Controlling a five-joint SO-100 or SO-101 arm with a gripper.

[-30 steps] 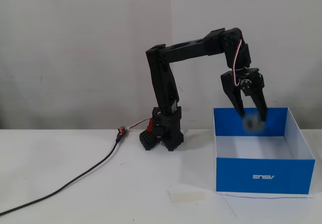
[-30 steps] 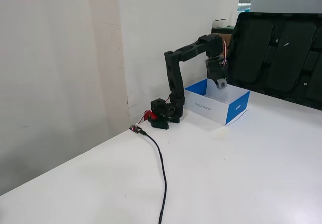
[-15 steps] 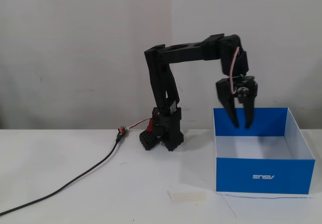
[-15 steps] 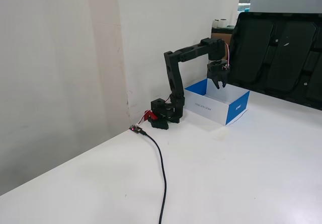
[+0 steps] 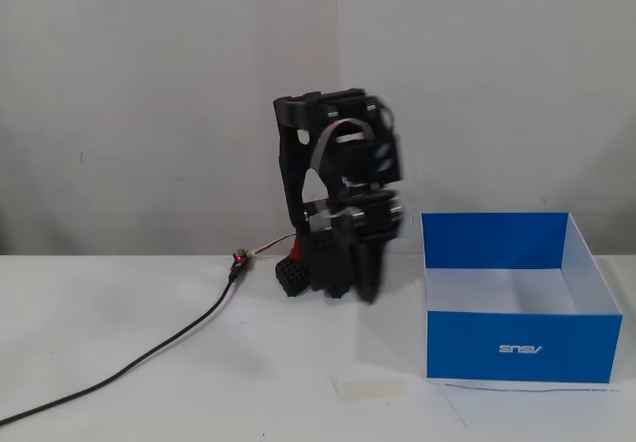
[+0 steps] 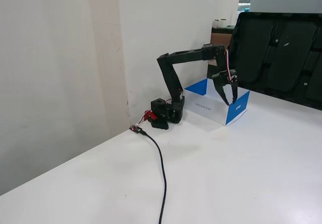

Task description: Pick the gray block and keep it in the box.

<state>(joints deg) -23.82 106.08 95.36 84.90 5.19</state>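
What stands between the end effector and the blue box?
Nothing visible does. The end effector hangs in the air outside the box, with no object between them. The gray block shows in neither fixed view.

A white table [image 5: 119, 363] carries the box [image 5: 517, 348], with a tape strip [image 5: 371, 388], arm base [image 5: 323, 268] and black cable [image 5: 149, 348] to its left.
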